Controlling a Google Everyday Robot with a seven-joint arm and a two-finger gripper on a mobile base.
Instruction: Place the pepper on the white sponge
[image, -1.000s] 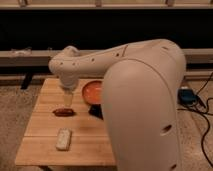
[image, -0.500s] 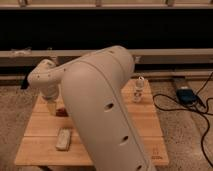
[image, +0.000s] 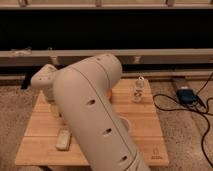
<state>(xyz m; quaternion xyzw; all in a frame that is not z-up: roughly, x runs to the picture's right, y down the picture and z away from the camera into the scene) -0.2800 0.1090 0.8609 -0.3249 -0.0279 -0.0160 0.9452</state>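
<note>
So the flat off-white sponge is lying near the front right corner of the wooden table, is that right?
Not quite. The flat off-white rectangular sponge lies near the front left corner of the wooden table, not the right one; the camera view shows this. The gripper hangs over the table's left side, just behind the sponge.
</note>
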